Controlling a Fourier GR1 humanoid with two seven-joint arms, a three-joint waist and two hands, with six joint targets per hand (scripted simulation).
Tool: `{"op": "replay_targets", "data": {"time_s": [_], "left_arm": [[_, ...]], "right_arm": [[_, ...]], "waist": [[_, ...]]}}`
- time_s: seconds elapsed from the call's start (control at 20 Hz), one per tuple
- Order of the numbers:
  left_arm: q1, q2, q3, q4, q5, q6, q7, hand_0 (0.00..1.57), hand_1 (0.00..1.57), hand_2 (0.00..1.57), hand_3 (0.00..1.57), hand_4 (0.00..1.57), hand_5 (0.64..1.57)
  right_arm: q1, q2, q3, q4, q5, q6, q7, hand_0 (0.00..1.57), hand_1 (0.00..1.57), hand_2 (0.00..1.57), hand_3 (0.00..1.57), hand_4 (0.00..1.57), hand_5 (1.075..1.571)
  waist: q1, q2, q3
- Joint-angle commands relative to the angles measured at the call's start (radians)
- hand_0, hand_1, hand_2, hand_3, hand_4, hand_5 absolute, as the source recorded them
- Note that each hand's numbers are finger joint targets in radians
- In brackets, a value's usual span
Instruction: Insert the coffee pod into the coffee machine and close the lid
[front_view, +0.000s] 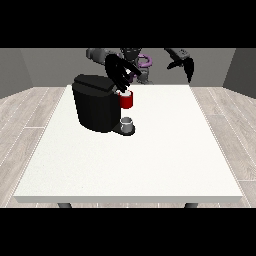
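**Operator:** State the layout, largest item first.

**Technician:** White table (150, 165); on its far left part stands the black coffee machine (95, 107), a blocky body with the lid section (95, 82) across its top; a red pod holder (126, 100) projects from its front at the view's right side; below that a small grey cup (128, 122) sits on the machine's base.

**Operator:** Hand states?

**Technician:** The hand at the view's left (120, 75) hangs directly over the red holder, fingers pointing down at it; whether they are curled or pinch anything cannot be told. The hand at the view's right (184, 65) is raised well clear of the machine; its fingers hang down, relaxed, holding nothing.

**Operator:** Where is the coffee pod?

**Technician:** No separate pod can be made out; a pale patch shows at the holder's top, just under the fingertips; it may be the pod, seated or nearly so; this is a judgement only.

**Operator:** Procedure for the current step?

**Technician:** Likely insertion is finishing; keep the descent vertical over the holder's opening; seat the pod level, not tilted; release only once it rests inside; withdraw upward so the fingers do not drag it; then bring the lid down squarely, keeping clear of the cup.
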Motion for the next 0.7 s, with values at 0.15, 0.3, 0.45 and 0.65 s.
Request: {"op": "replay_targets", "data": {"time_s": [0.15, 0.3, 0.45, 0.65], "left_arm": [[-0.054, 0.001, -0.006, 0.001, 0.026, -0.034, 0.020, 0.00, 0.00, 0.00, 0.00, 0.38, 1.571], [-0.086, -0.005, -0.016, 0.018, 0.028, -0.044, 0.005, 0.00, 0.00, 0.00, 0.00, 0.25, 1.571], [-0.095, -0.013, -0.042, 0.013, 0.008, -0.044, -0.006, 0.00, 0.00, 0.00, 0.00, 0.20, 1.571], [-0.131, -0.020, -0.051, 0.009, -0.001, -0.034, 0.004, 0.00, 0.00, 0.00, 0.00, 0.30, 1.571]], "right_arm": [[-0.102, 0.064, 0.035, -0.083, -0.024, 0.032, -0.118, 0.00, 0.00, 0.00, 0.00, 0.00, 1.571], [-0.141, 0.056, 0.040, -0.092, 0.005, 0.028, -0.082, 0.00, 0.00, 0.00, 0.00, 0.00, 1.571], [-0.158, 0.033, -0.008, -0.090, -0.012, 0.012, -0.086, 0.00, 0.00, 0.00, 0.00, 0.00, 1.571], [-0.188, 0.085, 0.013, -0.068, -0.010, -0.004, -0.139, 0.00, 0.00, 0.00, 0.00, 0.00, 1.571]], "waist": [[0.139, 0.035, -0.0346], [0.186, 0.071, -0.0364], [0.218, 0.101, -0.0350], [0.194, 0.134, -0.0363]]}}
